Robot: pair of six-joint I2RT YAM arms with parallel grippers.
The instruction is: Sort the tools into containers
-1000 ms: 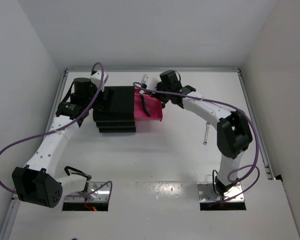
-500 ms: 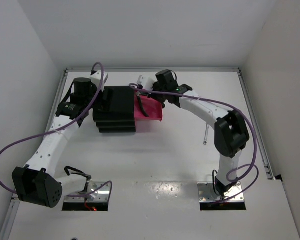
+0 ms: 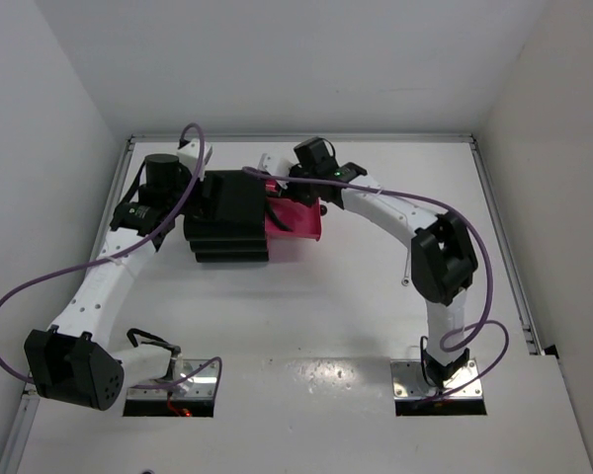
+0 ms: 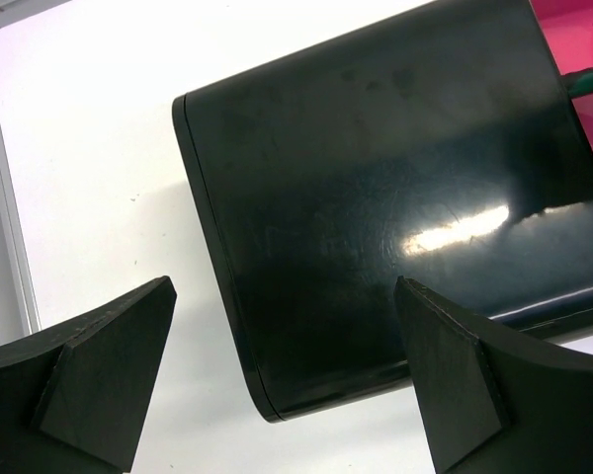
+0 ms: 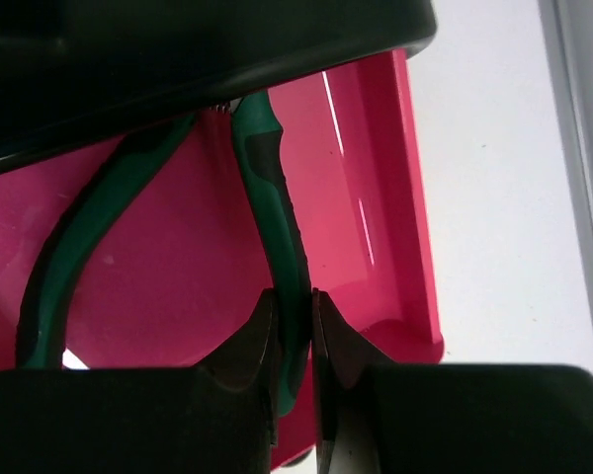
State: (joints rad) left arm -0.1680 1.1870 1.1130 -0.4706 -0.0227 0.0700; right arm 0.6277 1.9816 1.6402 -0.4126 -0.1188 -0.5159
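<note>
Green-handled pliers [image 5: 277, 197]: lying in the open pink drawer [image 5: 381, 207], with the jaw end tucked under the black chest's overhang and both handles running out over the pink floor. One handle is bowed out to the side, and the other runs fairly straight toward the drawer's front.
Right gripper [image 5: 292, 306]: nearly closed, its two fingers pinching the straighter handle near its end. The fingertips reach down inside the drawer.
Pink drawer: pulled out from the right-hand side of the chest, as seen from above. It is the top tier, and its raised rim shows along the far side and front.
Black chest [image 3: 227, 212]: standing toward the back of the white table [image 3: 326, 316], between the two arms. Its glossy top catches the light.
Left gripper [image 4: 284, 286]: spread wide and holding nothing. It hangs at the chest's left-hand end, and in its own camera the chest's rounded corner sits framed between the two fingers. I cannot tell whether either finger touches the chest.
Silver wrench [image 3: 406, 269]: lying alone on the table, well apart from the chest and just beside the right arm's elbow.
</note>
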